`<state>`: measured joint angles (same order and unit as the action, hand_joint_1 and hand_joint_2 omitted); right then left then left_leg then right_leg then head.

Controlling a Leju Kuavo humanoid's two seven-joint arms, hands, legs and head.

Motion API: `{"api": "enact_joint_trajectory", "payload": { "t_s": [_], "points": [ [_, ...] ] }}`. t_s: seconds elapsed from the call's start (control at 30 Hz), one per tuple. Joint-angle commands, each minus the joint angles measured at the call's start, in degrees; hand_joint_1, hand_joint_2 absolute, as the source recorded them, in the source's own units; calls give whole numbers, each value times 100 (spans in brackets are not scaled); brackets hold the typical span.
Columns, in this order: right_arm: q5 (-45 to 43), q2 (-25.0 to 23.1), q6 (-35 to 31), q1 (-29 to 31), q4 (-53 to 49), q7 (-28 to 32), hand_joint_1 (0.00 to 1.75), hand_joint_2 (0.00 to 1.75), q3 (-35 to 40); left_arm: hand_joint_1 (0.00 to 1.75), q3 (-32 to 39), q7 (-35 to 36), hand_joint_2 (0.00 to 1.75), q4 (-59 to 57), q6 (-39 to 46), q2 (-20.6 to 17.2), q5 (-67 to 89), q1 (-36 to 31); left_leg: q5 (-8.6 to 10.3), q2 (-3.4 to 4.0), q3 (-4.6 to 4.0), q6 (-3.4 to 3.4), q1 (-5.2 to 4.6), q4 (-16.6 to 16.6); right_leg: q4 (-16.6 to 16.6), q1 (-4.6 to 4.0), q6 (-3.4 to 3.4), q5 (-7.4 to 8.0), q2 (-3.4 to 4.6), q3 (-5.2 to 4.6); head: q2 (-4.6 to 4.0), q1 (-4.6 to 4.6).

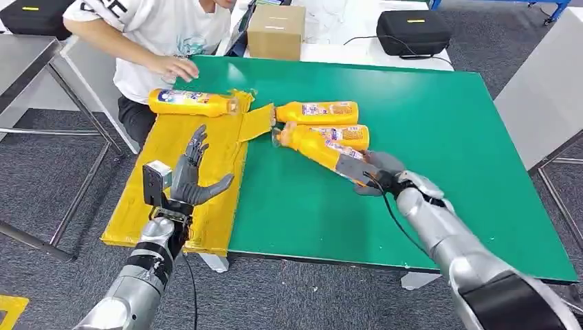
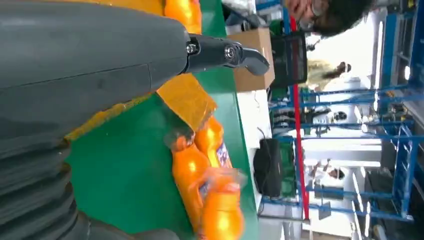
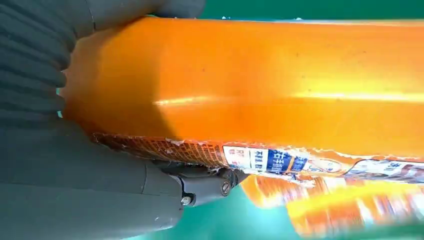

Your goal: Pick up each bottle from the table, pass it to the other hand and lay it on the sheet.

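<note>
The right robot hand (image 1: pixel 377 172) grips a glossy orange plastic bottle (image 1: pixel 317 146) by its base, tilted above the smooth green table (image 1: pixel 440 130), over another bottle (image 1: pixel 317 112). A third bottle (image 1: pixel 189 102) lies on the crinkled yellow sheet (image 1: pixel 172 172) overhanging the table's edge, where the left robot hand (image 1: pixel 192 175) hovers with spread, empty fingers.

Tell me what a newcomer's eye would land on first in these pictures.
First, the right hand gripping the base of an orange bottle that is lifted off the green table, close above a second bottle. Next, the left hand held open over the yellow sheet, where a third bottle already lies. A person's hand hovers just beyond it.
</note>
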<state>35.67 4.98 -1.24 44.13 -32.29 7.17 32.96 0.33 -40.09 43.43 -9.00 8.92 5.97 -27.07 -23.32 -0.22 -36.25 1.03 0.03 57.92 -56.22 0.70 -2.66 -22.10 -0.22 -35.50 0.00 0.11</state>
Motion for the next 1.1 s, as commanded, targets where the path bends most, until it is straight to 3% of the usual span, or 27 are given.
{"api": "enact_joint_trajectory", "payload": {
  "t_s": [0.03,0.33,0.53,0.9,1.1],
  "points": [
    [-152,-732,-1174,-1504,-1843,188,175,175,-483,0,-21,33,175,-390,396,129,97,-250,-7,2,17,-7,7,-7,6,-7,8,-6,1,12,0,-2],
    [-126,-718,-1226,-1522,-1913,182,175,175,-475,0,-20,42,175,-383,415,135,96,-253,-8,-1,3,-4,7,-1,-1,-6,11,-13,-3,0,0,0],
    [-300,-1351,-1916,-2134,-2427,602,175,175,-667,0,-95,349,175,-382,454,314,-23,-301,-8,-5,1,-7,6,-3,1,-4,12,-14,-6,-1,0,0],
    [-896,-1830,-2072,-1846,-1274,1412,175,175,-521,0,-825,990,175,-273,-518,340,-813,-260,-11,4,6,-6,7,-3,0,-7,13,-15,1,-1,0,0],
    [-668,-1944,-2031,-1825,-1140,1408,175,175,-173,0,-967,1154,175,-44,-680,333,-1127,-207,-14,9,6,-8,8,-2,0,-7,14,-16,7,0,0,0]
  ]
}}
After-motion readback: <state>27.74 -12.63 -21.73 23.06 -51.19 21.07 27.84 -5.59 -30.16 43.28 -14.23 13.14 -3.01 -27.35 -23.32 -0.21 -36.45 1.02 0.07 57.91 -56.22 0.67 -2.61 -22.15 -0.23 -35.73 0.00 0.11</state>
